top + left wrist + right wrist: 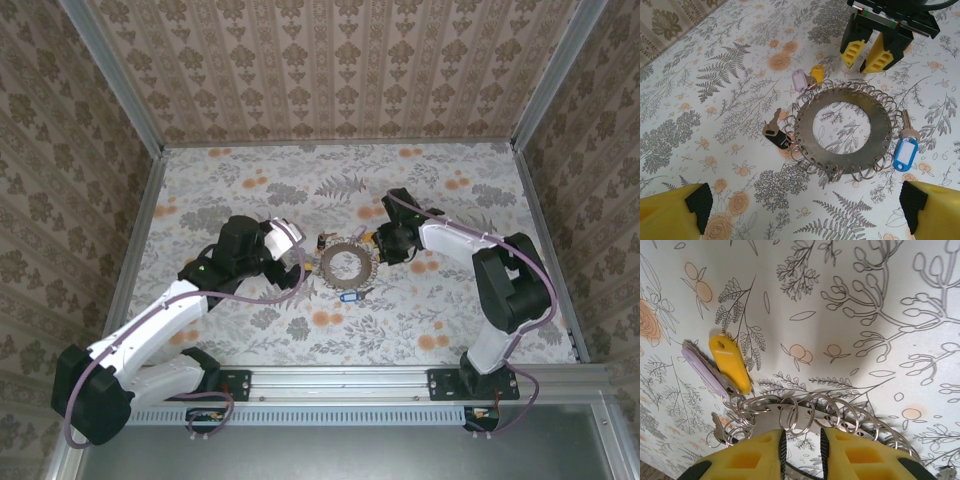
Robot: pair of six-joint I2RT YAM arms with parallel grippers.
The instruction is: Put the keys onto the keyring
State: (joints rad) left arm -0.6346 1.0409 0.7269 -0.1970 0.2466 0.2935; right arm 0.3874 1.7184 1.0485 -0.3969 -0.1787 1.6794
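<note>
White cloth (250, 335) printed with grey ferns and orange flowers covers the whole table. Beige-brown damask wallpaper (340, 70) lines the three walls, framed by aluminium posts (112, 70); an aluminium rail (340, 380) at the near edge carries both arm bases.

Item: keyring (882, 127), a flat grey metal hoop lying flat at mid-table between the two arms, its rim hung all round with small split rings (827, 412).

Item: black-headed key (775, 131), on the cloth touching the hoop's rim.

Item: blue-tagged key (905, 147), at the opposite rim.

Item: yellow tag (730, 362) and lilac tag (702, 371), side by side at the far rim.

Left gripper (805, 205): jaws spread fully wide, nothing between them, hovering short of the hoop.

Right gripper (802, 450): yellow fingers (855, 52) drawn to a narrow gap, tips at the far rim among the split rings, beside the yellow tag; whether a ring is pinched cannot be told.
</note>
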